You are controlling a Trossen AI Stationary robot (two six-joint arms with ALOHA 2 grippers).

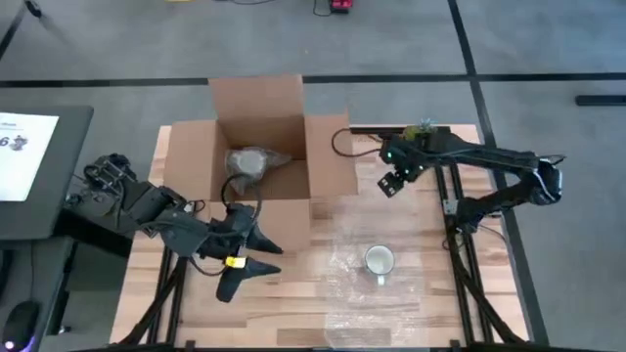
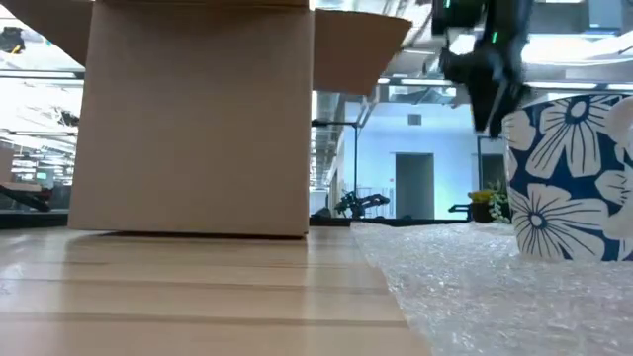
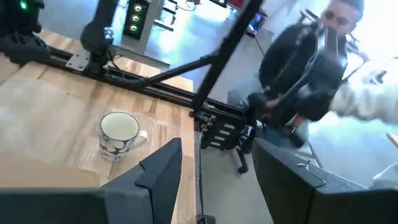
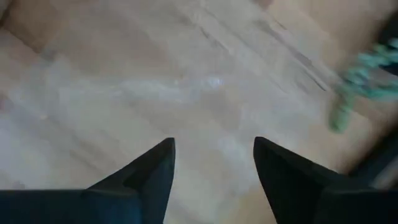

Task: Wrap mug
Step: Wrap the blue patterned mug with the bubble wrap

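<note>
The blue-and-white flowered ceramic mug (image 1: 379,261) stands upright on a clear sheet of bubble wrap (image 1: 342,284) on the wooden tabletop (image 1: 293,303). To start the wrap well, the released left pincer (image 1: 256,258), just beside the sheet and well left of the mug, should probably pinch the sheet's near edge low and fold it over without tipping the mug. The right pincer (image 1: 392,185), also released, hangs beyond the mug. Only the low and left wrist views show the flower pattern, and only the high view shows the grey bundle (image 1: 250,162) inside the open cardboard box (image 1: 258,103).
</note>
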